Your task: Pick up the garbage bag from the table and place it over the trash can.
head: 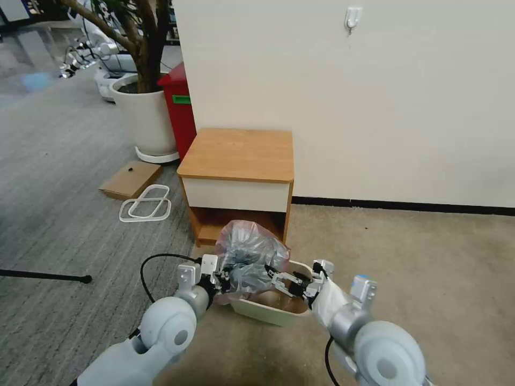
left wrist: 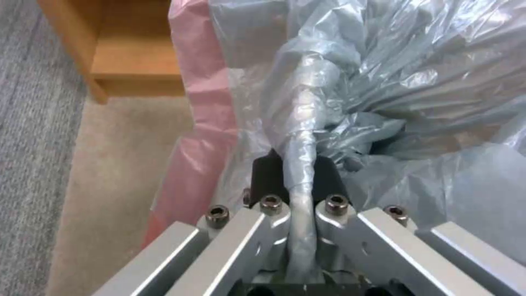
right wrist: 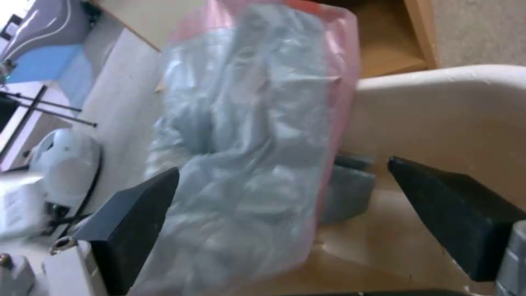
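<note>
Left hand [left wrist: 298, 172] clamps crinkly translucent grey plastic garbage bag [head: 248, 256] above cream-white rectangular trash can [head: 271, 309]; right hand [right wrist: 285, 230] open, apparently straddling it.

A plain cream wall [head: 375, 107] fills the upper right of the frame, a white hook [head: 352, 17] near its top and a dark baseboard [head: 402, 206] along its foot. Beige carpet [head: 429, 257] lies below it, grey carpet [head: 48, 177] at left. A potted tree [head: 140, 107] and red bin [head: 179, 107] stand upper left, with flat cardboard [head: 130, 179] nearby.
</note>
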### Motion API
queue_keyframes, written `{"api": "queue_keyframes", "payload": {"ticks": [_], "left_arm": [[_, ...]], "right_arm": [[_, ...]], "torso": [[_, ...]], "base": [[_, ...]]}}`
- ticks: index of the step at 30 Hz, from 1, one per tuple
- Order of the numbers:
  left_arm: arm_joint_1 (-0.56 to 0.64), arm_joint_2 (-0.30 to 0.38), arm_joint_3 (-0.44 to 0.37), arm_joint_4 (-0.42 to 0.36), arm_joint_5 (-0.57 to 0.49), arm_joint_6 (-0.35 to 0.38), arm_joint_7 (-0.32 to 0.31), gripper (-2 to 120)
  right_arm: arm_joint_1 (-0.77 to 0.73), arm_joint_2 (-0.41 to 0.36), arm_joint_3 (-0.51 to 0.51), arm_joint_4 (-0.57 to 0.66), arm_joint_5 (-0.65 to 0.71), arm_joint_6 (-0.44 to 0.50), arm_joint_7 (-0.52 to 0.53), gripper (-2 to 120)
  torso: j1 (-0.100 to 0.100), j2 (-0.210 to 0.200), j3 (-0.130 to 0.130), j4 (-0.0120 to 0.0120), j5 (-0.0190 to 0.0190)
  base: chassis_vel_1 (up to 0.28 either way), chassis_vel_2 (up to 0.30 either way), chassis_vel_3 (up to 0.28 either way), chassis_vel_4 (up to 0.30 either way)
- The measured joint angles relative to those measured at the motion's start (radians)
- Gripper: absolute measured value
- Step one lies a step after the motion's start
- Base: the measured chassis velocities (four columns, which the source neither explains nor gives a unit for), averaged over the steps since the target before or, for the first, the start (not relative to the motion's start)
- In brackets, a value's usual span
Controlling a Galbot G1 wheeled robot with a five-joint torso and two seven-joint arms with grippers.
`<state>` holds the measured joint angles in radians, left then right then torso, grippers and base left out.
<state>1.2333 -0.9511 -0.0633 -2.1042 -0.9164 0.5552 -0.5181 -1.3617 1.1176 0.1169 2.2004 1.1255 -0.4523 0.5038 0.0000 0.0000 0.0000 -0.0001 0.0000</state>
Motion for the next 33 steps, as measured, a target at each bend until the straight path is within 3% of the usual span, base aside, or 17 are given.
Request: {"api": "queue_keyframes", "payload": {"ticks": [11,20,21,23,29,33], "left_arm": [[0.055,0.004,-0.036,-0.041,0.037,-0.006,0.023,0],[0.083,0.009,-0.059,-0.064,0.043,-0.006,0.03,0],[0.085,0.011,-0.062,-0.064,0.043,-0.006,0.03,0],[0.085,0.011,-0.063,-0.064,0.043,-0.006,0.03,0],[0.085,0.008,-0.064,-0.055,0.043,-0.006,0.03,0],[0.083,0.005,-0.062,-0.052,0.043,-0.006,0.03,0]], "right_arm": [[0.079,0.015,-0.019,-0.054,0.054,0.008,0.023,95],[0.095,0.038,-0.029,-0.065,0.091,0.011,0.021,64],[0.095,0.041,-0.029,-0.065,0.092,0.012,0.021,55],[0.094,0.042,-0.029,-0.065,0.092,0.012,0.021,53],[0.081,0.039,-0.028,-0.059,0.091,0.016,0.013,26],[0.075,0.041,-0.029,-0.057,0.088,0.019,0.003,17]], "torso": [[0.0,0.0,0.0,0.0001,-0.0001],[0.0,0.0,0.0,0.0001,-0.0001],[0.0,0.0,0.0,0.0001,-0.0001],[0.0,0.0,0.0,0.0001,-0.0001],[0.0,0.0,0.0,0.0,-0.0001],[0.0,0.0,0.0,0.0,-0.0001]], "base": [[0.0,0.0,0.0,0.0],[0.0,0.0,0.0,0.0],[0.0,0.0,0.0,0.0],[0.0,0.0,0.0,0.0],[0.0,0.0,0.0,0.0],[0.0,0.0,0.0,0.0]]}}
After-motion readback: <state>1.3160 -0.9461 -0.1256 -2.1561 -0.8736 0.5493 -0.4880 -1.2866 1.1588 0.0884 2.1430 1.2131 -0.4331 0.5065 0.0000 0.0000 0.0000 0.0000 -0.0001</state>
